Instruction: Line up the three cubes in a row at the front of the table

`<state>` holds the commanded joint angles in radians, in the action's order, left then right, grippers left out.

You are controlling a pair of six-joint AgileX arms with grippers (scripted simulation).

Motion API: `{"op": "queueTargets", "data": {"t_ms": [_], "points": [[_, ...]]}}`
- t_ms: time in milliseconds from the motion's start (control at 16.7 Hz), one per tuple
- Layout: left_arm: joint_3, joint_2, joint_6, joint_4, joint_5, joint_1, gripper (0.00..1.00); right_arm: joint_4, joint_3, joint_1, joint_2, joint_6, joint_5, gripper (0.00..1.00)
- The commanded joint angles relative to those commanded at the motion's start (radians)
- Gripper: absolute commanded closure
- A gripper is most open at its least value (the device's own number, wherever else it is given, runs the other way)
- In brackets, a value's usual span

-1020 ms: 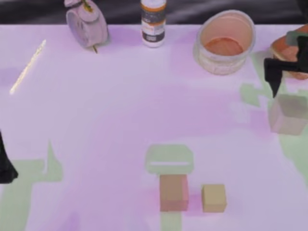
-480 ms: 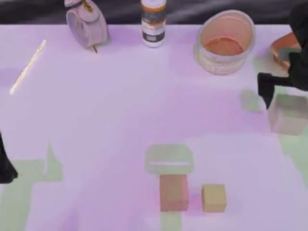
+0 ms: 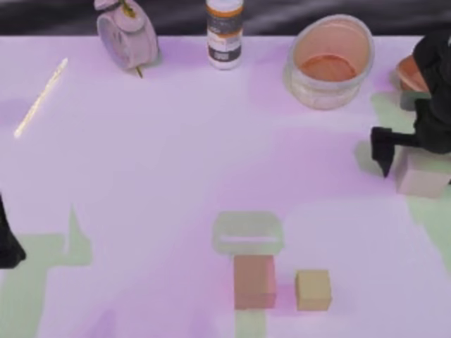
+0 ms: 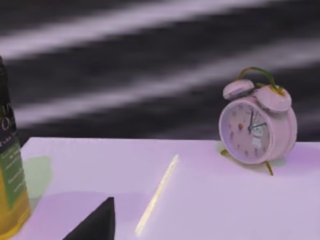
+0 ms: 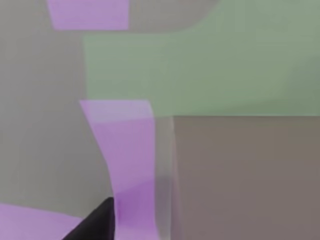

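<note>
The right hand [image 3: 412, 151] hung over the right edge of the surface [image 3: 176, 155], straddling the pale cube [image 3: 423, 174]. One dark finger [image 3: 382, 149] stood down just beside the cube's left face, a sliver of surface showing between them; the other finger was hidden behind the arm, so the hand looked spread wide around the cube, but whether it gripped could not be told. In the right wrist view the cube [image 5: 245, 175] filled the lower frame, with a fingertip [image 5: 97, 222] apart from its side.

Well away from that hand, toward the front middle, the pink-red cube [image 3: 254, 282] and the tan cube [image 3: 313, 289] sat side by side with a small gap. Behind the hand stood a tub [image 3: 329, 60], with a bottle [image 3: 225, 32], an alarm clock [image 3: 125, 34] and a pale stick [image 3: 40, 97] farther off.

The left hand [image 3: 8, 243] sat parked at the left edge.
</note>
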<state>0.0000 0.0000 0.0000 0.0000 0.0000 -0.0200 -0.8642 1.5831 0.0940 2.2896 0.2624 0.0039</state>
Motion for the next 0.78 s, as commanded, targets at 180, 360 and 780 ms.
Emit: {"op": "queueTargets", "data": {"t_ms": [180,360,780], "points": [[0.000,0.000,0.000,0.000,0.000,0.000,0.00,0.000,0.000,0.000,0.000,0.000,0.000,0.23],[0.000,0.000,0.000,0.000,0.000,0.000,0.00,0.000,0.000,0.000,0.000,0.000,0.000,0.45],[0.000,0.000,0.000,0.000,0.000,0.000,0.00,0.000,0.000,0.000,0.000,0.000,0.000,0.98]]}}
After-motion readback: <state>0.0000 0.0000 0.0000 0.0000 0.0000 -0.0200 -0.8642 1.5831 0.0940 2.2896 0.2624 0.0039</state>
